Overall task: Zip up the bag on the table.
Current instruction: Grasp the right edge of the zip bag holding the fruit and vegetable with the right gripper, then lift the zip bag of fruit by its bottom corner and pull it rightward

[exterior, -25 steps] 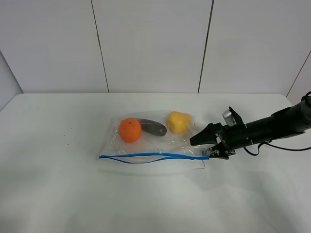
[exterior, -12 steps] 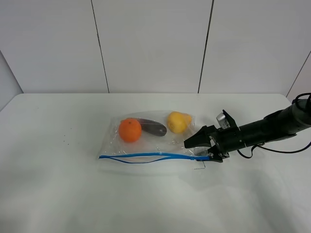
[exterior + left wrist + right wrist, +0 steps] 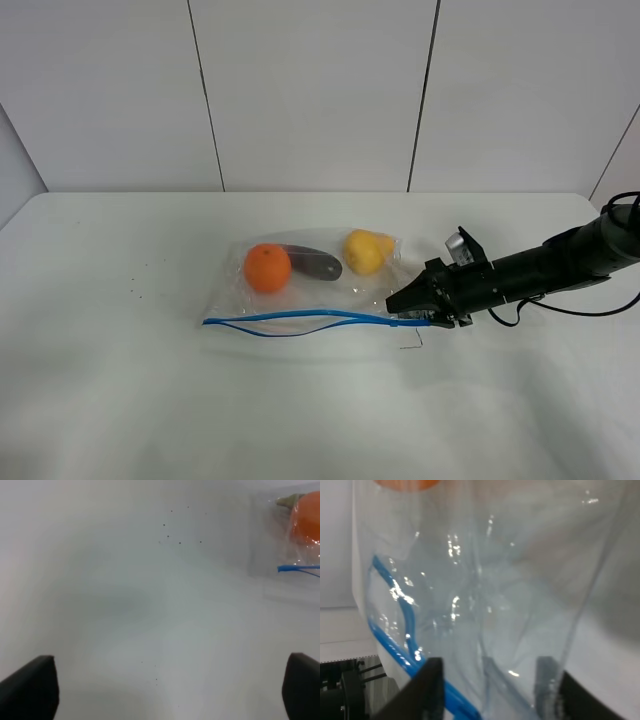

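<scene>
The clear bag [image 3: 310, 290] lies on the white table [image 3: 120, 390] with an orange [image 3: 268, 268], a dark eggplant [image 3: 316, 263] and a yellow pear [image 3: 366, 251] inside. Its blue zipper strip [image 3: 300, 319] runs along the near edge, with a gap between its two lines. My right gripper [image 3: 408, 308] is at the strip's right end. In the right wrist view its fingers [image 3: 427, 690] stand partly closed, with clear plastic and the blue strip [image 3: 402, 645] between them and a gap left. My left gripper [image 3: 165, 685] is open over bare table, away from the bag's corner [image 3: 290, 545].
White wall panels [image 3: 310, 90] rise behind the table's far edge. Small dark specks [image 3: 172, 535] dot the tabletop left of the bag. A black cable [image 3: 570, 312] trails from the right arm near the table's right edge.
My right gripper shifted slightly left at the zipper's right end, and its jaws have narrowed from wide open around the bag's corner. The bag's right edge shifted slightly.
</scene>
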You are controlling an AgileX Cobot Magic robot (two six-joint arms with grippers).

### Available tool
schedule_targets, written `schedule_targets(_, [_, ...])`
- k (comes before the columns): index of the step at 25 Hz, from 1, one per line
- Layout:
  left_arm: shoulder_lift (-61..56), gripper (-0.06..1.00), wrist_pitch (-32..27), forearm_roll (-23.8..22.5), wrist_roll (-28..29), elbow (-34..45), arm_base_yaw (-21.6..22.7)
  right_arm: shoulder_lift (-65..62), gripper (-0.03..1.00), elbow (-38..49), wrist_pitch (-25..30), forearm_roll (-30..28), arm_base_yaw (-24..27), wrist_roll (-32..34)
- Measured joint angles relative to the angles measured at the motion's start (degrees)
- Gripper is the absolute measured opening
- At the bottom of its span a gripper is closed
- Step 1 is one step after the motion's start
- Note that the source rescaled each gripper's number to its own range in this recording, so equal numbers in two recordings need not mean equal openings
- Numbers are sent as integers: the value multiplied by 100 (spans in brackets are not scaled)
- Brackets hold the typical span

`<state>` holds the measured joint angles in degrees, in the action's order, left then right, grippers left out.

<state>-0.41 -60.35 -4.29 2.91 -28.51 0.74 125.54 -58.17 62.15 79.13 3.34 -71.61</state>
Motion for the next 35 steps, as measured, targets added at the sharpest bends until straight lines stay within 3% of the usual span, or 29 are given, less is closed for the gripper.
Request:
schedule_targets(6, [0,100,0,0,0,0,0,0,24,0,0,0,0,26])
schedule_targets(10, [0,100,0,0,0,0,0,0,1,0,54,0,0,43])
schedule_targets(24, [0,100,0,0,0,0,0,0,0,0,601,38,0,214])
schedule_targets(35, [0,100,0,0,0,0,0,-495,0,5,616,52,0,513])
